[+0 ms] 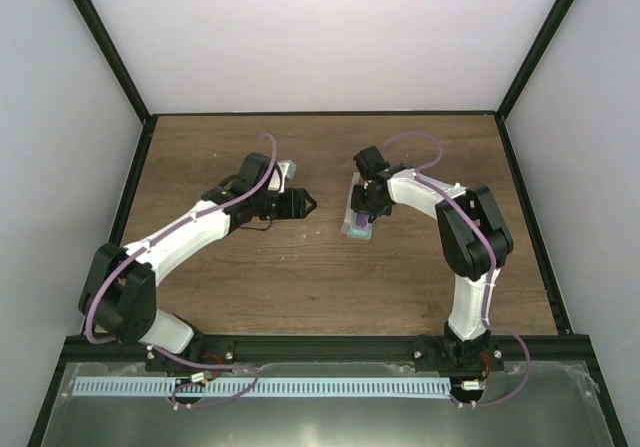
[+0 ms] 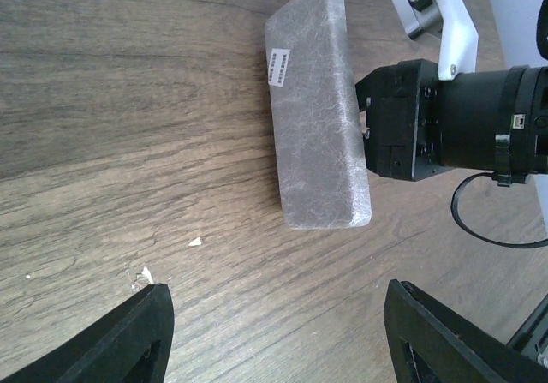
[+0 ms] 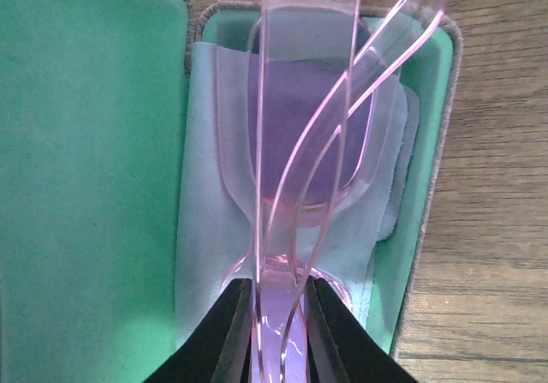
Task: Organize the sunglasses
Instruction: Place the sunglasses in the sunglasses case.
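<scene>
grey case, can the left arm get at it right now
Likely yes: the left end effector is open, facing the case with only table between; the right end effector, shut on the sunglasses, is on its far side.

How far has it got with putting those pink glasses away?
Done: the grey case with green lining is open, and a pale blue cloth lies in it. In hand: the right gripper is shut on the pink translucent sunglasses, holding them over the cloth; whether they rest on it is unclear. Remaining: letting go and closing the case. The left gripper hangs open beside it.
</scene>
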Robot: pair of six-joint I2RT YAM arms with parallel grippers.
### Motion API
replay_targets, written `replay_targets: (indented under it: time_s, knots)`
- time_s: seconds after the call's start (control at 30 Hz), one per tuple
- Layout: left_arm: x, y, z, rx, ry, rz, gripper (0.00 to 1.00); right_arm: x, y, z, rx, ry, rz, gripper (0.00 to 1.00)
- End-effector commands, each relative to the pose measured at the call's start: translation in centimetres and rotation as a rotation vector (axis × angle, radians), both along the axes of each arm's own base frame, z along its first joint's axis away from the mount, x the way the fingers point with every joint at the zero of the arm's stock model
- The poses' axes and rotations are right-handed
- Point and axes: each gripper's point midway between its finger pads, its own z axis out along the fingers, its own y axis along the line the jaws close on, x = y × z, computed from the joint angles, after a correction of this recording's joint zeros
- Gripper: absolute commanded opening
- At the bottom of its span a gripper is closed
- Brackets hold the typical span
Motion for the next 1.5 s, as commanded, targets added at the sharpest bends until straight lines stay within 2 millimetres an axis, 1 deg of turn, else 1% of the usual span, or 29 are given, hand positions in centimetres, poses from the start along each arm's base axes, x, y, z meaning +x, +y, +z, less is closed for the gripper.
replay_targets:
  time_s: [0.0, 0.17, 0.33, 0.4, 0.47, 0.5, 0.57, 0.67, 0.77, 0.8, 0.87, 0.97, 1.03, 1.07, 1.1, 1.13, 1.17, 1.23, 1.27, 1.37, 1.47]
  knots:
    - [0.9, -0.7, 0.6, -0.013, -0.015, -0.025, 0.69, -0.3, 0.3, -0.2, 0.029, 0.009, 0.016, 0.02]
    - [2.2, -1.9, 0.7, -0.029, -0.013, -0.039, 0.69, -1.7, 0.1, -0.7, 0.039, 0.051, 0.016, 0.02]
    - [3.6, -3.2, 0.9, -0.045, -0.004, -0.051, 0.69, -3.0, -0.1, -0.5, 0.051, 0.07, 0.022, 0.03]
    - [4.1, -3.5, 1.2, -0.057, -0.006, -0.049, 0.69, -3.1, -0.2, -0.7, 0.051, 0.071, 0.027, 0.06]
    - [4.3, -3.8, 0.9, -0.068, 0.003, -0.046, 0.69, -3.1, -0.3, -0.8, 0.044, 0.068, 0.029, 0.16]
    - [4.3, -3.9, 0.8, -0.073, 0.009, -0.046, 0.69, -3.0, -0.3, -0.6, 0.041, 0.06, 0.031, 0.18]
    - [4.3, -4.1, 0.5, -0.082, 0.021, -0.043, 0.69, -2.6, -0.2, 0.3, 0.046, 0.03, 0.037, 0.22]
    - [4.6, -4.3, 0.2, -0.092, 0.031, -0.037, 0.69, -2.2, -0.2, 2.3, 0.052, -0.013, 0.042, 0.3]
    - [5.2, -4.7, 0.2, -0.104, 0.042, -0.021, 0.69, -2.1, -0.4, 4.1, 0.047, -0.038, 0.049, 0.41]
    - [5.5, -4.9, 0.3, -0.11, 0.043, -0.015, 0.69, -2.2, -0.5, 4.7, 0.049, -0.049, 0.054, 0.42]
    - [6.3, -5.4, 0.5, -0.114, 0.037, -0.005, 0.7, -2.3, -0.7, 6.4, 0.063, -0.089, 0.056, 0.43]
    - [7.2, -5.9, -0.4, -0.086, 0.048, 0.011, 0.7, -2.5, -1.2, 8.6, 0.119, -0.138, 0.045, 0.43]
    - [7.6, -6.3, -0.8, -0.075, 0.049, 0.022, 0.7, -2.6, -2.4, 9.3, 0.167, -0.144, 0.005, 0.43]
    - [7.8, -6.6, -1.0, -0.068, 0.049, 0.022, 0.7, -2.5, -3.4, 9.8, 0.2, -0.157, -0.029, 0.4]
    - [8.2, -7.0, -0.9, -0.063, 0.039, 0.021, 0.7, -2.3, -4.9, 9.8, 0.23, -0.164, -0.071, 0.36]
    - [8.5, -7.2, -1.2, -0.045, 0.039, 0.021, 0.7, -2.3, -6.0, 9.6, 0.258, -0.171, -0.1, 0.3]
    - [8.8, -7.4, -1.7, -0.024, 0.042, 0.023, 0.7, -2.2, -7.0, 9.1, 0.281, -0.175, -0.127, 0.19]
    - [9.4, -7.7, -2.7, 0.006, 0.056, 0.026, 0.69, -2.1, -8.8, 7.2, 0.321, -0.145, -0.179, 0.03]
    - [9.6, -7.8, -2.9, 0.013, 0.062, 0.028, 0.67, -2.1, -9.1, 6.3, 0.354, -0.119, -0.189, 0.01]
    - [10.0, -8.2, -3.3, 0.019, 0.073, 0.021, 0.64, -1.7, -9.3, 3.3, 0.388, -0.05, -0.21, 0.01]
    - [10.1, -8.6, -3.9, 0.03, 0.09, 0.006, 0.61, -0.9, -8.9, 1.8, 0.409, -0.034, -0.208, 0.01]
